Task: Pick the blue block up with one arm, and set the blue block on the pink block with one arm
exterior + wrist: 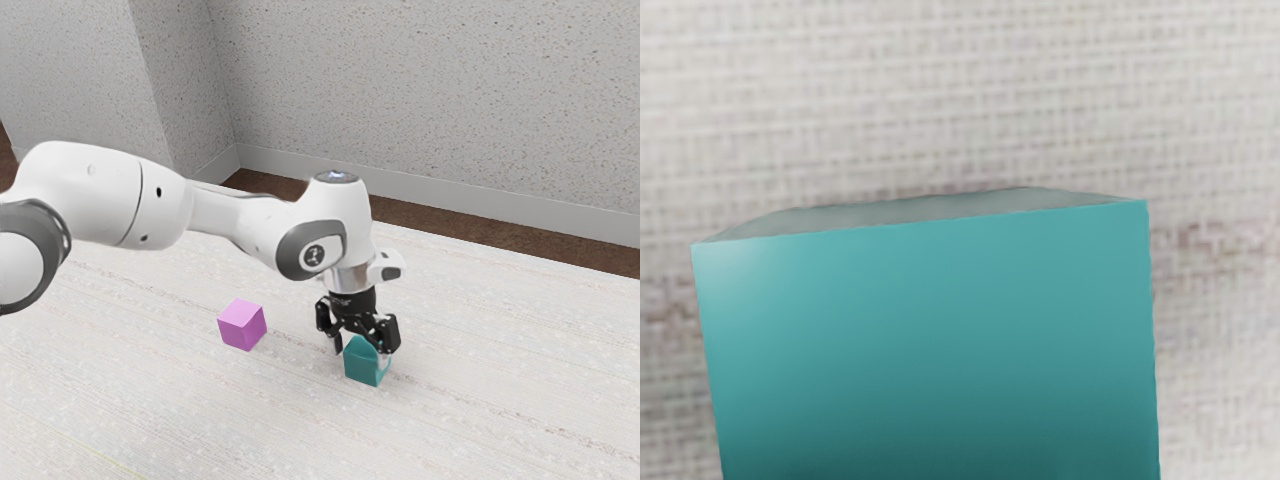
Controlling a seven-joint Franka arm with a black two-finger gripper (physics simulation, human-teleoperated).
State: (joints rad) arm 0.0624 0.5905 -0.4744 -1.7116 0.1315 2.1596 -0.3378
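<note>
Gripper [360,340] low over blue block [364,365], both on the table [500,400].
Nearest the exterior camera sits the blue block, teal in tint, resting flat on the pale woven tabletop, one corner turned toward the viewer. Gripper hangs straight down onto its top, black, wrist vertical; cannot tell whether it pinches the block or merely stands spread about it. Wrist view: blue block [930,340] directly under the hand, one broad teal face and a sliver of grey-lit side, tabletop weave behind. Pink block [242,325] lies at 10 o'clock from the blue one in the exterior view, near but well apart, also flat on the table, nothing on it. Arm [200,215], white with grey joints, reaches in from 9 o'clock. Farthest: brown floor strip [480,225], then speckled grey wall [450,90].
</note>
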